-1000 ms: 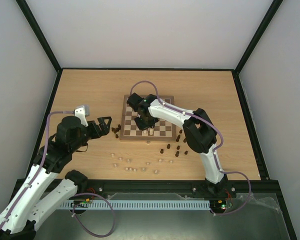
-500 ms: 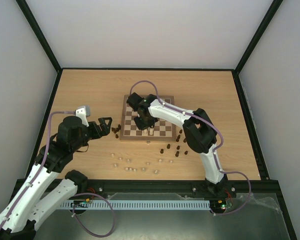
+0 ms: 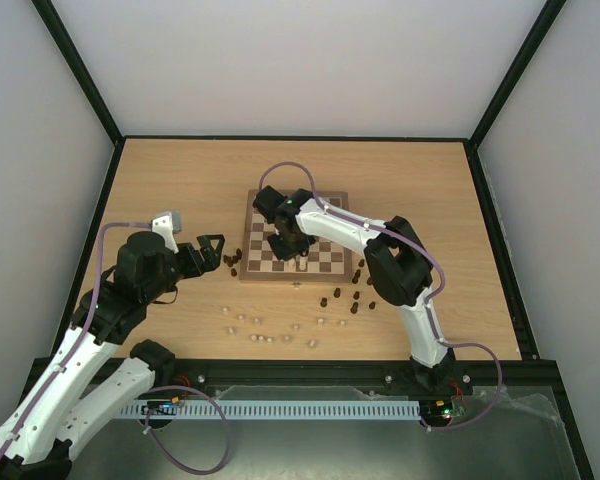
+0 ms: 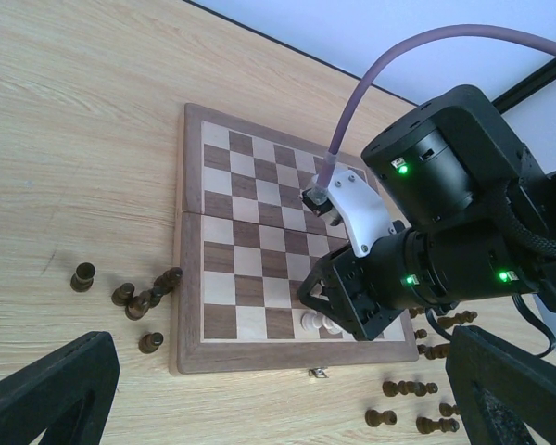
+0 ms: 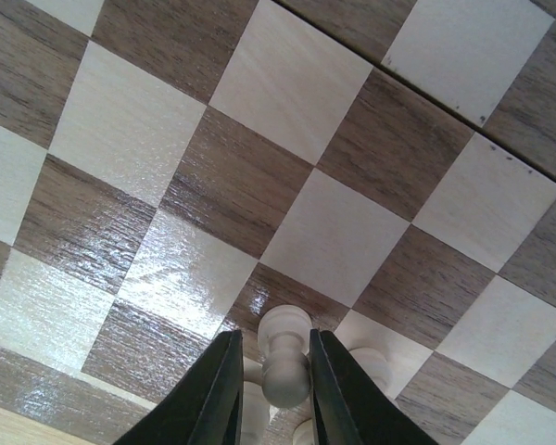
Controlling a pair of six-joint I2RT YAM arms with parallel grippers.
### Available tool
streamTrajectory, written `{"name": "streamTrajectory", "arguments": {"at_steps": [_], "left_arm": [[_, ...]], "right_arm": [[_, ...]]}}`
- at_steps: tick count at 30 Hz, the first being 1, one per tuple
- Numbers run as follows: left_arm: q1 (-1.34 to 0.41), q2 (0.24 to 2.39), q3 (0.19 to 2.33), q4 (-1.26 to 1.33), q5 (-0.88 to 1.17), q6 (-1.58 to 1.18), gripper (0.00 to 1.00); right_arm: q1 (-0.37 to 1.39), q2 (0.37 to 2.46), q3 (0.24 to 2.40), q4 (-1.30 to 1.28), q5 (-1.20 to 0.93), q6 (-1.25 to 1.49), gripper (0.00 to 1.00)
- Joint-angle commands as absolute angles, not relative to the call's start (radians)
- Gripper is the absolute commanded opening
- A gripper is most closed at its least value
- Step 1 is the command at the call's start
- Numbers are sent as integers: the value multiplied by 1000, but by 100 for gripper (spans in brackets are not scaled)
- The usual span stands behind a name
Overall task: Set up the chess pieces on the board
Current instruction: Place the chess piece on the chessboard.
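The board (image 3: pixel 325 215) lies mid-table and also shows in the left wrist view (image 4: pixel 250 232). My right gripper (image 3: pixel 285 243) is low over its near row. In the right wrist view (image 5: pixel 276 389) it is open around a cream pawn (image 5: pixel 284 366) standing on a dark square, next to other cream pieces (image 4: pixel 315 322). My left gripper (image 3: pixel 208 245) is open and empty, above the table left of the board. Dark pieces lie left of the board (image 3: pixel 232 262) and right of it (image 3: pixel 355 290). Cream pieces (image 3: pixel 265 330) lie on the table in front of the board.
The board has a small metal clasp (image 4: pixel 319 374) on its near edge. The right arm's purple cable (image 4: pixel 426 46) arches over the board. Black frame rails (image 3: pixel 295 138) border the tabletop.
The left arm has shifted very slightly. The right gripper stays at the board's near row with the pawn between its fingers.
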State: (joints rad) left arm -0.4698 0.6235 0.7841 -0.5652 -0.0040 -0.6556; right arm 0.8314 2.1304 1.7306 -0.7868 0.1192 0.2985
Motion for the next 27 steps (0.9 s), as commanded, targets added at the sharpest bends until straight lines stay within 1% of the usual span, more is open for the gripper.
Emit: {"name": "streamTrajectory", "arguments": {"at_steps": [1, 3, 8, 23, 25, 27], "left_arm": [[-463, 625, 774, -534, 2, -658, 99], [-463, 625, 773, -534, 1, -657, 99], [-463, 626, 772, -532, 2, -657, 100], [-463, 627, 774, -532, 2, -658, 100], [-463, 627, 774, -531, 2, -657, 100], [-463, 631, 775, -529, 2, -656, 100]], "right_arm": [[835, 2162, 1753, -821, 118, 292, 22], [836, 2162, 1754, -821, 120, 291, 22], [836, 2162, 1759, -819, 126, 292, 29], [834, 2163, 1858, -858, 161, 275, 37], [834, 2157, 1865, -861, 166, 276, 40], [834, 2142, 1868, -861, 175, 284, 46]]}}
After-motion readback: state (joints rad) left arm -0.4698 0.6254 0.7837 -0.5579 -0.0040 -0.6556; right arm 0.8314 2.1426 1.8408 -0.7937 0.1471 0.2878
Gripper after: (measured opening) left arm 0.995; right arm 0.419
